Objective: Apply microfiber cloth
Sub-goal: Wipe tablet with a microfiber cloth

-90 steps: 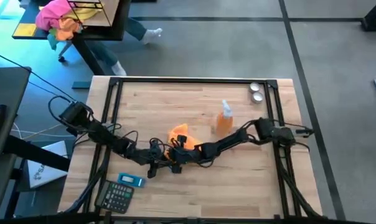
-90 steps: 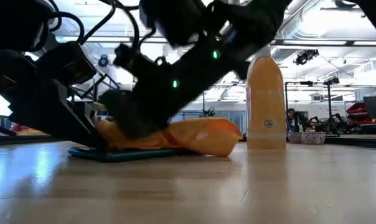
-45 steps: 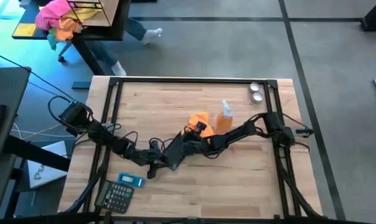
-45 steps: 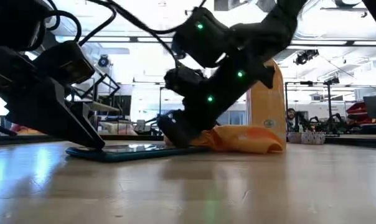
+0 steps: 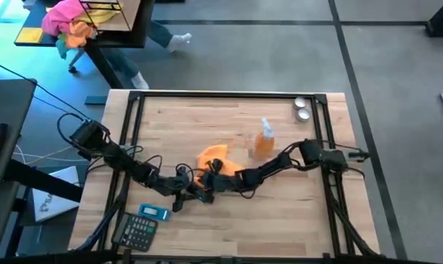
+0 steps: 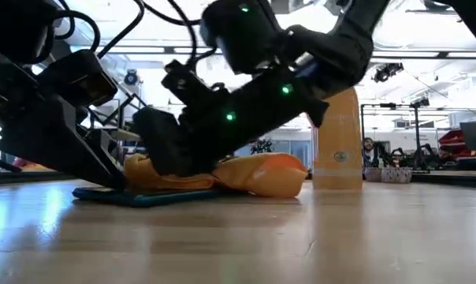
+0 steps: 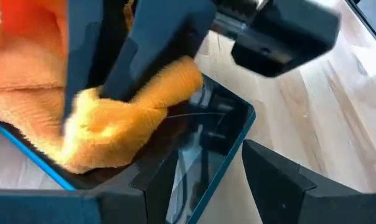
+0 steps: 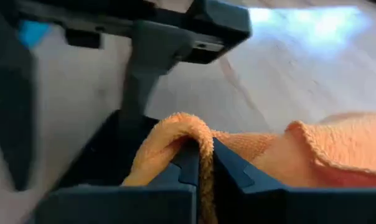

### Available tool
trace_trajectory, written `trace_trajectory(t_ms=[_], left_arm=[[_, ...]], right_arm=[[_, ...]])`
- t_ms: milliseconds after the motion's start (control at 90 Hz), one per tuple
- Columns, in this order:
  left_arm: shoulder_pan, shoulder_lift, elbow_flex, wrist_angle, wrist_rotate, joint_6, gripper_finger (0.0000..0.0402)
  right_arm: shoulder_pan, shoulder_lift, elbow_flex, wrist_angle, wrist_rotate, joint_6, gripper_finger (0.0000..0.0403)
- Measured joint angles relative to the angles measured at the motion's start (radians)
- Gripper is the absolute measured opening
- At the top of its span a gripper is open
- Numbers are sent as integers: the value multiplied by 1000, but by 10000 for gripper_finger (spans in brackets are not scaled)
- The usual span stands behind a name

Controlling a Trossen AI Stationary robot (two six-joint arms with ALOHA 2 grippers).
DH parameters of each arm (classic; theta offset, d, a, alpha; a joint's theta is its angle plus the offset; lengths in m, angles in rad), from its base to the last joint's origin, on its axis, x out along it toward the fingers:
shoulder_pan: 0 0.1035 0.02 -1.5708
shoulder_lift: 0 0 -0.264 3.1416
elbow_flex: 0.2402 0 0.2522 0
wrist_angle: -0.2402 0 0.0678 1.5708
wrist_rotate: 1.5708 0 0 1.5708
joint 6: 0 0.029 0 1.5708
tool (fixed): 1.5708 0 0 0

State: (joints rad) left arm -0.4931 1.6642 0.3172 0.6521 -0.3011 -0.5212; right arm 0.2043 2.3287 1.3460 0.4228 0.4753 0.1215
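A black phone (image 7: 206, 134) in a blue case lies flat on the table, left of centre. The orange microfiber cloth (image 5: 213, 156) lies bunched on it and beside it toward the far side. My right gripper (image 5: 207, 180) reaches in from the table's right, slanting down, and is shut on the cloth over the phone (image 6: 143, 196). My left gripper (image 5: 183, 189) comes from the left and stands open at the phone's left end. A small orange spray bottle (image 5: 264, 139) stands upright to the right of the cloth. My left gripper slants down from the table's left onto the phone's left end (image 7: 188, 186). One fingertip (image 7: 157, 193) rests on the screen and the other finger (image 7: 281, 180) stands just outside the case's edge. The phone stays flat on the table. My right gripper pinches a fold of the cloth (image 8: 197, 134) between its two fingers, slanting down from the right. The held fold (image 7: 113, 118) lies pressed on the phone's screen. The remaining cloth (image 6: 254, 172) trails slack behind the fingers onto the table.
A calculator (image 5: 137, 231) and a small blue object (image 5: 154, 213) lie near the front left edge. Two small silver discs (image 5: 302, 108) sit at the far right corner. A pink and orange fabric pile (image 5: 71, 22) lies on another table beyond.
My right gripper dragged the cloth off the phone toward the spray bottle, baring the screen, then swept back left, so the cloth lies over the phone again. The phone has stayed in place under my left gripper.
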Motion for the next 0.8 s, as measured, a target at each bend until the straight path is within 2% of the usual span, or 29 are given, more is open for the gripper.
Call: trace_trajectory(t_ms=[111, 278, 356, 544, 644, 800], left_arm=[[2, 0, 0, -1, -14, -17, 167], [-2, 0, 0, -5, -25, -30, 167], [-2, 0, 0, -8, -25, -43, 168], [-2, 0, 0, -8, -18, -46, 168], [-3, 0, 0, -6, -16, -50, 168], [-2, 0, 0, -2, -2, -53, 168]], right_arm=[[-58, -3, 3, -89, 106, -54, 0], [-106, -20, 4, -239, 180, -53, 0], [-110, -37, 3, -311, 231, -50, 0], [-73, -91, -2, -430, 269, -87, 0], [-30, -99, -2, -424, 226, -81, 0], [52, -82, -5, -264, 24, -26, 0]])
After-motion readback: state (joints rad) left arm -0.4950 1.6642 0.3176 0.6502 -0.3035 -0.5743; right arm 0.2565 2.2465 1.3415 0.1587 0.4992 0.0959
